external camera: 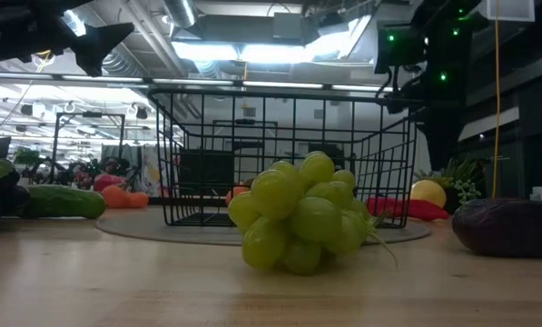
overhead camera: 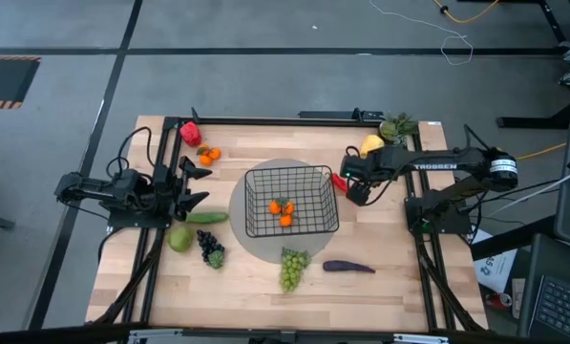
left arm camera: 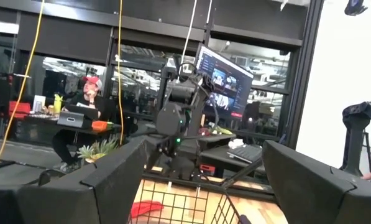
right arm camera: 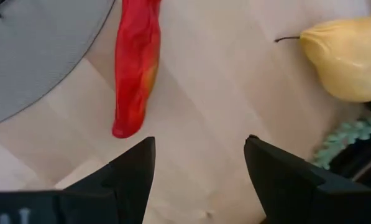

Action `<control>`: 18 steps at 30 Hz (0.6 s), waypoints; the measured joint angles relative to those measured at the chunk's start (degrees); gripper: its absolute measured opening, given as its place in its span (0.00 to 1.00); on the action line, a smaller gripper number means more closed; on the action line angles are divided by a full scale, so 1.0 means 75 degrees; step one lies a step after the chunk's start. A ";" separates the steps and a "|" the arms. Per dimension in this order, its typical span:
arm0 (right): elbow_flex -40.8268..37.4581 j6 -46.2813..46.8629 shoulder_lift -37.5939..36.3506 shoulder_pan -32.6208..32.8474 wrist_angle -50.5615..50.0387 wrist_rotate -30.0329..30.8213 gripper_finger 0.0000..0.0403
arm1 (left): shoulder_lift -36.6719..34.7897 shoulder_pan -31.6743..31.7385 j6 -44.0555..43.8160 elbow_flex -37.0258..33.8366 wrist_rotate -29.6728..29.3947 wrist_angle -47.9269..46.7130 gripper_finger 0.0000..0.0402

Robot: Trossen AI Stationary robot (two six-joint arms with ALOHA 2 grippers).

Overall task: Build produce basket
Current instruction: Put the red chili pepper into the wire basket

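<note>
The black wire basket (overhead camera: pixel 290 199) stands on a round grey mat (overhead camera: pixel 256 244) and holds three oranges (overhead camera: pixel 283 210). My right gripper (overhead camera: pixel 354 183) is open and points down over the wood, just right of the red chili (right arm camera: pixel 135 68) and near the yellow pear (right arm camera: pixel 347 59); its fingers (right arm camera: pixel 132 171) touch nothing. My left gripper (overhead camera: pixel 200 186) is open and empty, held level left of the basket. On the table lie a cucumber (overhead camera: pixel 206 218), a green apple (overhead camera: pixel 179 238), purple grapes (overhead camera: pixel 211 248), green grapes (overhead camera: pixel 292 268) and an eggplant (overhead camera: pixel 348 267).
A red pepper (overhead camera: pixel 190 133) and more oranges (overhead camera: pixel 208 153) lie at the far left. A green leafy piece (overhead camera: pixel 397 125) sits at the far right beside the pear. The chili lies on the wood by the mat's right rim.
</note>
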 joint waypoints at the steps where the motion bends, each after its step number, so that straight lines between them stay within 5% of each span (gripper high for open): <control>1: -0.0024 0.0082 0.0000 0.0000 0.0113 0.0001 0.61 | 0.0000 0.0000 0.0000 0.0000 0.0000 -0.0004 0.79; 8: -0.0024 -0.0210 0.0033 0.0000 0.1395 -0.0056 0.61 | 0.0003 -0.0002 -0.0040 0.0000 -0.0047 -0.0003 0.79; 18: -0.0023 -0.0286 0.0621 0.0032 0.1368 -0.0259 0.61 | 0.0003 -0.0001 -0.0052 0.0000 -0.0047 -0.0006 0.79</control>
